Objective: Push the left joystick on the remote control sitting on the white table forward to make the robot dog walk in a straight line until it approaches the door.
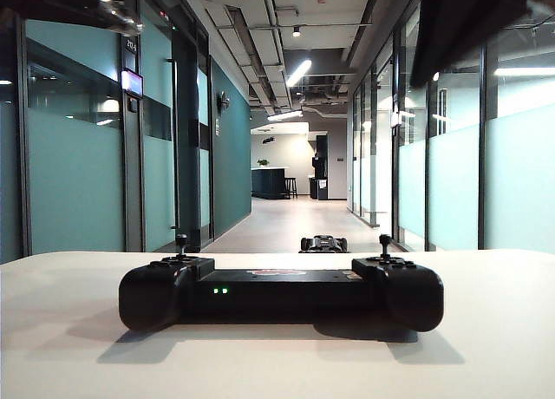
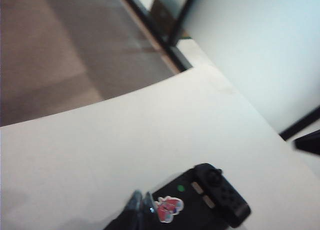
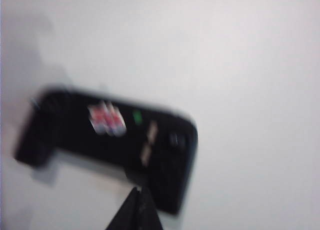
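- I see the remote control (image 1: 281, 291) lying broadside on the white table (image 1: 486, 347), its left joystick (image 1: 181, 245) upright at the left end.
- My left gripper (image 2: 141, 202), fingers pinched together, hangs high up toward the remote control's left end, nearer that stick than my right gripper (image 3: 138, 194), also pinched.
- The robot dog (image 1: 323, 243) waits beyond the remote control.

The left gripper (image 2: 141, 204) shows in its wrist view as two slim dark fingers brought together to a narrow point, tips touching or nearly so, angled downward. The right gripper (image 3: 137, 194) also comes to a closed point, its fingers pressed together, the picture blurred. In the exterior view only dark, out-of-focus arm parts show high up: one at the upper left corner, one at the upper right.
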Available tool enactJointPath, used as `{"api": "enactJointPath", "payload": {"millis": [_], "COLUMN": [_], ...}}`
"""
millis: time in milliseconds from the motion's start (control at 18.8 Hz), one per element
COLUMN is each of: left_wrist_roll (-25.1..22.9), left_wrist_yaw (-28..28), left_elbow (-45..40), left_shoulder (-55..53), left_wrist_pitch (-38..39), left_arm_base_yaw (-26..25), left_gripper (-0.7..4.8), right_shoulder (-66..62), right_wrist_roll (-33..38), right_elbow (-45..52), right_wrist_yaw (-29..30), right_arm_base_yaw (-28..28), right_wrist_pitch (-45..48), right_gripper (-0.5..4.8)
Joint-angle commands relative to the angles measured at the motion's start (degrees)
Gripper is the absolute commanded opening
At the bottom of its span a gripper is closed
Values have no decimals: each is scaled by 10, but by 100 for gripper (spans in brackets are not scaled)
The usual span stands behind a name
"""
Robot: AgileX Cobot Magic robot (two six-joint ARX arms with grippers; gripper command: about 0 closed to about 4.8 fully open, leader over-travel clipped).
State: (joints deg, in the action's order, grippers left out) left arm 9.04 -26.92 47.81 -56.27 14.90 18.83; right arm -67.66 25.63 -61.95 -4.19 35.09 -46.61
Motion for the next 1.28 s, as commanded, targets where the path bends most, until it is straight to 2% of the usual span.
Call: {"api": "enactJointPath", "payload": {"millis": [53, 106, 159, 319, 425, 1275], "left_wrist_roll": [-3, -5, -7, -7, -6, -7], "left_wrist_yaw": [-17, -17, -17, -19, -19, -40], "left_elbow": [4, 4, 4, 5, 5, 5], "left_shoulder": [-4, -5, -6, -9, -10, -11], "left_wrist_pitch": [-4, -4, -4, -4, -4, -4], "left_arm_base_yaw": [1, 1, 1, 1, 1, 1], "left_gripper": [-5, -5, -5, -5, -5, -5], "right_shoulder": [-21, -28, -30, -49, -72, -236], "right_wrist_roll": [5, 2, 0, -1, -1, -28], "right_elbow": [-5, -5, -4, -4, -4, -4], "right_wrist_yaw": [2, 11, 19, 64, 67, 68], "right_arm_base_yaw": [0, 0, 0, 1, 1, 1], "right_wrist_pitch": [-48, -60, -64, -58, -59, -16], "right_gripper": [128, 265, 314, 352, 433, 432]}}
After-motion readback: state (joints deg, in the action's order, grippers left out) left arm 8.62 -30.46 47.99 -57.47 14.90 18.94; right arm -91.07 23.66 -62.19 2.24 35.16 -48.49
